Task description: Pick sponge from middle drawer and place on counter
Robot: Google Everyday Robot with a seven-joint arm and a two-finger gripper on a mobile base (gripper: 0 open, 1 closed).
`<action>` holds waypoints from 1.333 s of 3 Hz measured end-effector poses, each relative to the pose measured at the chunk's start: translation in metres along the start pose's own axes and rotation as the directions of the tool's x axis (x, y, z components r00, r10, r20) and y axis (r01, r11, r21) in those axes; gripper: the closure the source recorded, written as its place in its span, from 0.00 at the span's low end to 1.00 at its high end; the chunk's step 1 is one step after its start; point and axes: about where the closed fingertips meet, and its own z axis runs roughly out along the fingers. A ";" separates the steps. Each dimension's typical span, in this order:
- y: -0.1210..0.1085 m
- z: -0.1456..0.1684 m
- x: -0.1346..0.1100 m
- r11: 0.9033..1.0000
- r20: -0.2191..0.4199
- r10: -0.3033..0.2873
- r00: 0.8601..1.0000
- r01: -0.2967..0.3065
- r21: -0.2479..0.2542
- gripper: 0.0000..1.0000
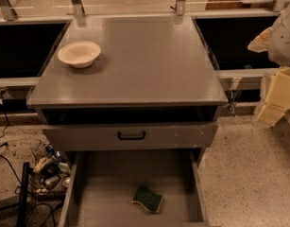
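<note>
You've got a wavy-edged green sponge (148, 198) flat on the smooth grey floor of the middle drawer (102, 197), nr its front. The matte counter (144, 65) is above. The gripper (277, 98) sits off the right edge, touching neither - grip state: can't tell.

The counter (144, 60) is matte grey, faintly scuffed. At its 10 o'clock sits a cream bowl (79, 54). The bays (21, 46) at 9 and 3 o'clock are black. The drawer front (182, 136) is grey with a black handle (131, 135). The drawer (116, 193) is plain grey; at 6 o'clock its sponge (148, 198) is dark green, edged pale yellow. The floor (243, 174) is speckled beige. At 3 o'clock the gripper (277, 96) is cream-yellow.
</note>
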 end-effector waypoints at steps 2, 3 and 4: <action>0.004 0.020 0.007 1.000 0.034 0.007 0.999 -0.006 -0.027 0.00; 0.010 0.041 0.009 0.997 0.054 -0.007 0.999 0.011 -0.077 0.00; 0.014 0.058 0.008 0.992 0.061 -0.030 0.998 0.037 -0.118 0.00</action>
